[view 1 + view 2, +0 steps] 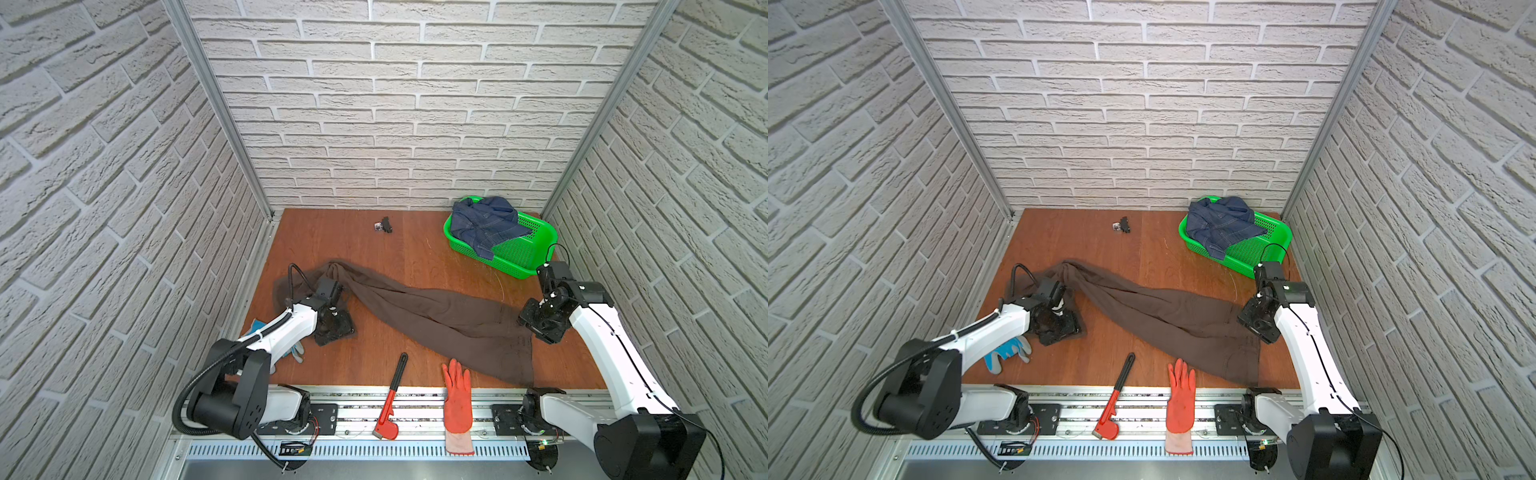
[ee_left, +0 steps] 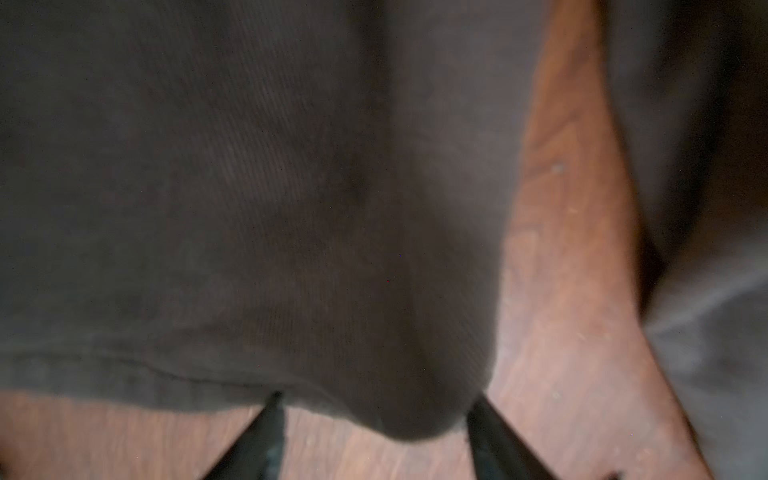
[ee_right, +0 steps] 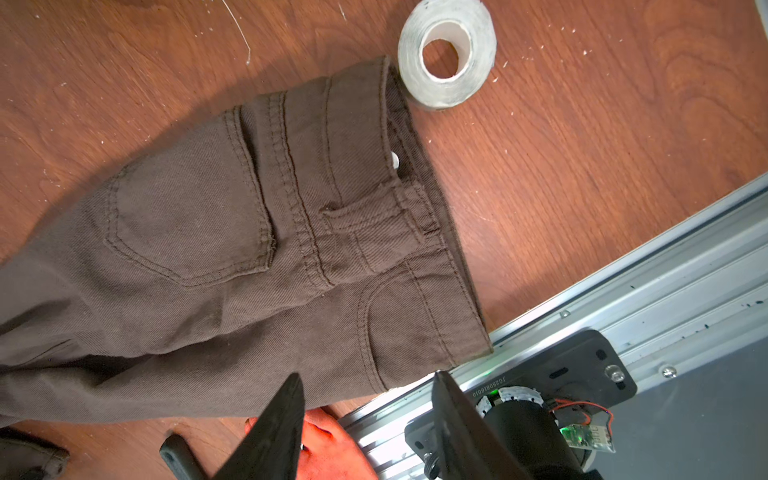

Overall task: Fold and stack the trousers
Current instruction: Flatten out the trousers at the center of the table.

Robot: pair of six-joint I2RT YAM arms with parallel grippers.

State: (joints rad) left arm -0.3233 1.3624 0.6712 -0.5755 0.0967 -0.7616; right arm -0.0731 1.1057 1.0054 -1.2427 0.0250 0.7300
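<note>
Both top views sit high over the front edge of the bench (image 1: 374, 257), tilted down and facing the back brick wall (image 1: 395, 104). They are nearly equal, shifted slightly sideways, and each takes in the whole bench, both arms and the front rail (image 1: 1142, 417). The left wrist camera looks along the left hand (image 2: 376, 401), very near the trousers (image 2: 249, 187), so cloth fills a blurred frame, perhaps too close to focus. The right wrist camera rides higher behind the right hand (image 3: 368, 376), looking down on the waistband end, the rail and the orange glove (image 3: 328, 440), a corner both top views also cover.
</note>
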